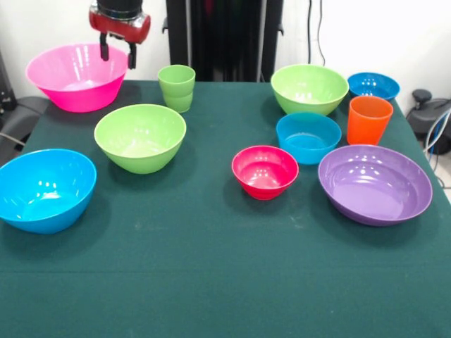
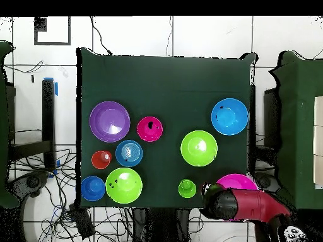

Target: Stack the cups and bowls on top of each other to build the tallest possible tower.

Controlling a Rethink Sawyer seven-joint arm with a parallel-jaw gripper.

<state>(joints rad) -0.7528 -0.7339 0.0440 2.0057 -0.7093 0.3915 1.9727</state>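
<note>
Tool (image 1: pixel 118 55) hangs over the right rim of the big pink bowl (image 1: pixel 76 76), its two dark fingers fully apart and holding nothing.

From left to right on the green table (image 1: pixel 211 260): a large blue bowl (image 1: pixel 44 189) sits at the near left; the pink bowl stands far left at the table's corner; a lime green bowl (image 1: pixel 140 136) lies right of the blue one; two nested light green cups stand upright behind it. Around the middle is the small red-pink bowl (image 1: pixel 265 171), then a mid blue bowl (image 1: pixel 308 136) with a second lime bowl (image 1: pixel 309 88) behind it. The orange cup (image 1: pixel 368 119) stands upright, a small blue bowl (image 1: pixel 373 86) behind it, the wide purple bowl (image 1: pixel 374 183) in front. Nothing else is stacked.
</note>
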